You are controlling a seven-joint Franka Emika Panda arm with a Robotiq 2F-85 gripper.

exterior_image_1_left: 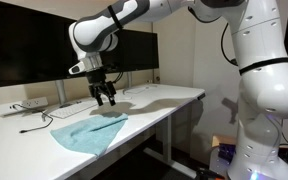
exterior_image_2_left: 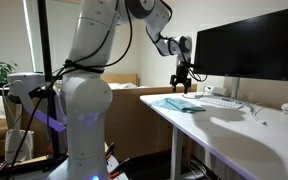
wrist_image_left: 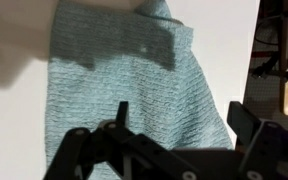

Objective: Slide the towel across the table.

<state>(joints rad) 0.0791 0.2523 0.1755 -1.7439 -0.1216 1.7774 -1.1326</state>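
The towel (exterior_image_1_left: 89, 133) is a light teal-blue cloth lying flat on the white table (exterior_image_1_left: 159, 103), near its front edge. In an exterior view it shows as a thin strip, the towel (exterior_image_2_left: 179, 103), at the table's far end. My gripper (exterior_image_1_left: 106, 98) hangs a little above the towel's far edge, pointing down with its jaws open and empty. The gripper (exterior_image_2_left: 181, 85) is apart from the cloth. In the wrist view the towel (wrist_image_left: 124, 70) fills the middle, and the gripper (wrist_image_left: 182, 115) stands open over it with one fingertip (wrist_image_left: 122, 108) above the fabric.
Two dark monitors (exterior_image_1_left: 44, 48) stand along the table's back. A white power strip (exterior_image_1_left: 22, 106) with cables lies at the back corner. A keyboard (exterior_image_2_left: 220, 102) and a small white object (exterior_image_2_left: 287, 108) sit farther along the table. The robot's base (exterior_image_2_left: 73, 166) stands beside the table's end.
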